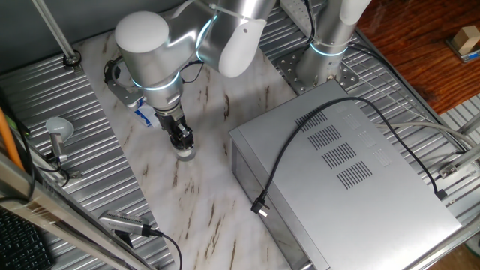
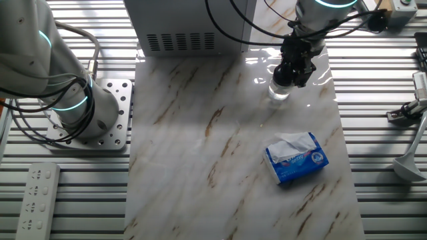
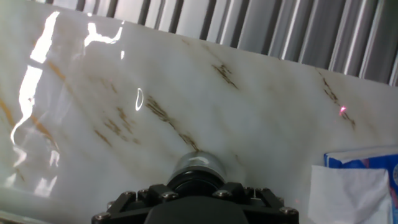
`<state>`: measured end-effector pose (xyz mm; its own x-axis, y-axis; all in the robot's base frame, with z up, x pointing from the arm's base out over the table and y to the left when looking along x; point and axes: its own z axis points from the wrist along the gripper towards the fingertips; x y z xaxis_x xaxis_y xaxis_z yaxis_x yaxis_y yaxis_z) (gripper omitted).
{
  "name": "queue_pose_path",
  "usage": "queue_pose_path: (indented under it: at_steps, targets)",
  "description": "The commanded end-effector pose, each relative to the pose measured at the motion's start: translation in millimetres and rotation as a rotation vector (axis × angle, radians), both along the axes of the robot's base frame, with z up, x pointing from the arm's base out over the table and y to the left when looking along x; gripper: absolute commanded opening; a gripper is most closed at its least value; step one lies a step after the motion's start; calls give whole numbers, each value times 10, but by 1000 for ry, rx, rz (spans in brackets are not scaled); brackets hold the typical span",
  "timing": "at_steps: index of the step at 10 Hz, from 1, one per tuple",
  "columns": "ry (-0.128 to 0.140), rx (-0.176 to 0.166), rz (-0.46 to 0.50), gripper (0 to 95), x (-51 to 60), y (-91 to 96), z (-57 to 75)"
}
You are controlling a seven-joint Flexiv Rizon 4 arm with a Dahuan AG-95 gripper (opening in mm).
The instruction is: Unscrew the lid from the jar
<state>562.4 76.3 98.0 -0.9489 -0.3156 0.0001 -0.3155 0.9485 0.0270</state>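
The small clear jar [image 1: 185,154] stands upright on the marble tabletop, left of the grey metal box. It also shows in the other fixed view [image 2: 278,92] and in the hand view [image 3: 199,163]. Its black lid [image 3: 196,181] sits on top, mostly hidden by the hand. My gripper [image 1: 181,142] comes straight down onto the jar, and its black fingers [image 3: 134,202] sit close on either side of the lid. The gripper looks shut on the lid, seen from the other fixed view [image 2: 288,79] and the hand view [image 3: 196,191].
The grey metal box [image 1: 345,165] with a black cable [image 1: 300,142] over it fills the right side. A blue-and-white packet [image 2: 297,158] lies near the jar, also in the hand view [image 3: 357,180]. A second arm's base [image 2: 87,113] stands beside the marble slab.
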Motion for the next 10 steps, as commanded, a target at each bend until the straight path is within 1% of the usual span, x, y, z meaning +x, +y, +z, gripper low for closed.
queue_pose_path:
  at_steps: [1,6,7,8,9,10]
  targets:
    - [-4,-1,28,570,1,-5,-6]
    - [-11,2,44,570,1,-5,-6]
    - [-12,2,45,760,1,-5,-6]
    - [-12,-1,46,760,1,-5,-6]
    - [-11,-21,56,760,1,-5,-6]
    - [-12,-24,56,760,1,-5,-6]
